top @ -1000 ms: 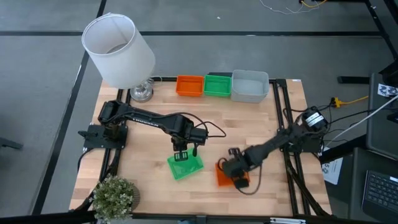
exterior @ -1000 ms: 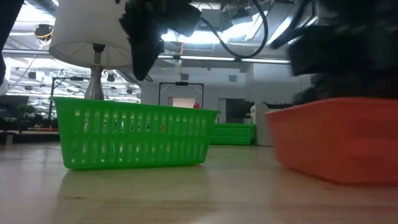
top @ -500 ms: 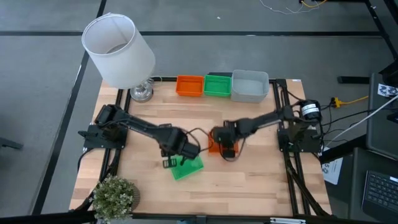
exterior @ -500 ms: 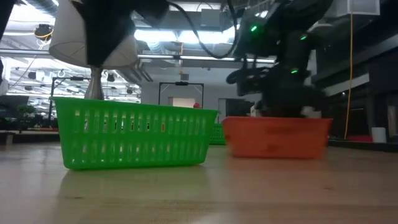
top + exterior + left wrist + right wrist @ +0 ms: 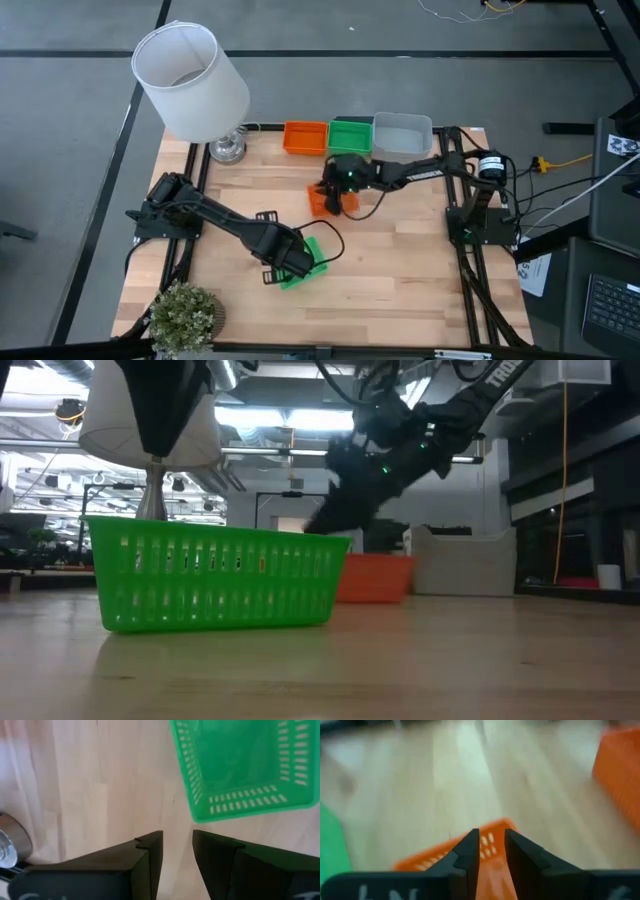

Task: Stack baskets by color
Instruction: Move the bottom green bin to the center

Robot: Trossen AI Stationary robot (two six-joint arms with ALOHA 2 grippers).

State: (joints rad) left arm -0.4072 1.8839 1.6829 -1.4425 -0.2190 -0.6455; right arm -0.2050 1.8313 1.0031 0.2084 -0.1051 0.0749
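Observation:
A loose green basket (image 5: 312, 258) rests on its bottom near the table's front middle. My left gripper (image 5: 271, 273) hovers open just to its left, fingers pointing down at bare wood (image 5: 177, 851); the basket (image 5: 245, 767) lies ahead of them. My right gripper (image 5: 337, 190) is part open at a single orange basket (image 5: 320, 201) at the table's middle. Against the far edge stand an orange basket (image 5: 305, 137), a green one (image 5: 350, 135) and a grey-white one (image 5: 402, 137) side by side. My right gripper's two fingers stand apart over the orange basket. The fingers slant down from the table's right side. The basket (image 5: 378, 578) stays level and low; whether its bottom touches the table I cannot tell.
A lamp with a white shade (image 5: 190, 78) and metal foot (image 5: 228, 148) stands at the far left corner. A potted plant (image 5: 185, 315) sits at the near left corner. Bare wood lies between the loose green basket and the far row.
My right gripper has swung from the table's near right part toward the far edge and leftward, tipping flatter, bringing the orange basket with it close to the far row. My left gripper has drawn away from above the green basket toward the near left; that basket has stayed put.

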